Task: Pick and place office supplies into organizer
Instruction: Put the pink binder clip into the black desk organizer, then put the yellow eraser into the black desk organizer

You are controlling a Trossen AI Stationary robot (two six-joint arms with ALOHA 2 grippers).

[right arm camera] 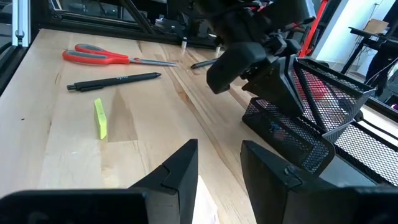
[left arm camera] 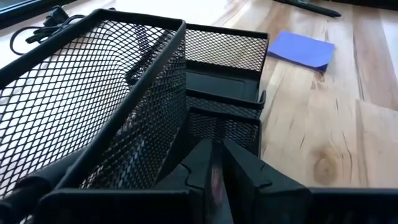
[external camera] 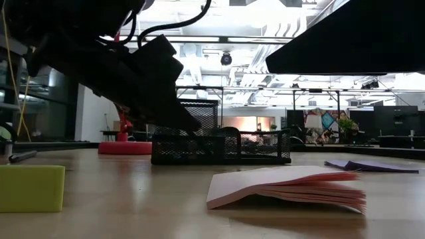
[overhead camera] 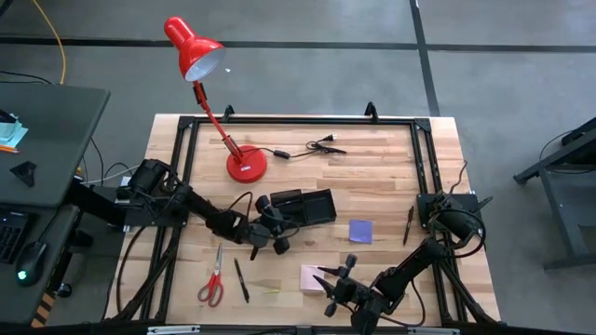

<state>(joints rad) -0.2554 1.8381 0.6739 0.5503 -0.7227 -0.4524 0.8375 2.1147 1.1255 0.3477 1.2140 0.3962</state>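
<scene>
The black mesh organizer [overhead camera: 312,207] [external camera: 222,147] stands flat on the table's middle. My left gripper [overhead camera: 277,231] [left arm camera: 216,163] is at its left near end, fingers close together. My right gripper [overhead camera: 333,279] [right arm camera: 219,160] is open and hovers just right of the pale pink sticky pad [overhead camera: 311,275] [external camera: 285,186], which lies flat with its sheets fanned. The purple pad [overhead camera: 360,231] [left arm camera: 301,48] lies right of the organizer. The red-handled scissors [overhead camera: 212,282] [right arm camera: 102,56] and one black pen [overhead camera: 241,279] [right arm camera: 115,80] lie near left. Another pen [overhead camera: 408,224] lies far right. My left gripper's shut fingers [left arm camera: 199,165] meet the organizer at the mesh wall of its small end compartment [left arm camera: 225,127], coming at a downward slant from the table's left near side. A thin dark strip shows between the fingers; what it is, I cannot tell.
A red desk lamp [overhead camera: 244,164] stands behind the organizer, with a black cable and plug [overhead camera: 312,146] beside it. A small yellow-green pad [right arm camera: 101,118] [external camera: 30,188] lies near the front edge. A black frame [overhead camera: 279,121] rims the table.
</scene>
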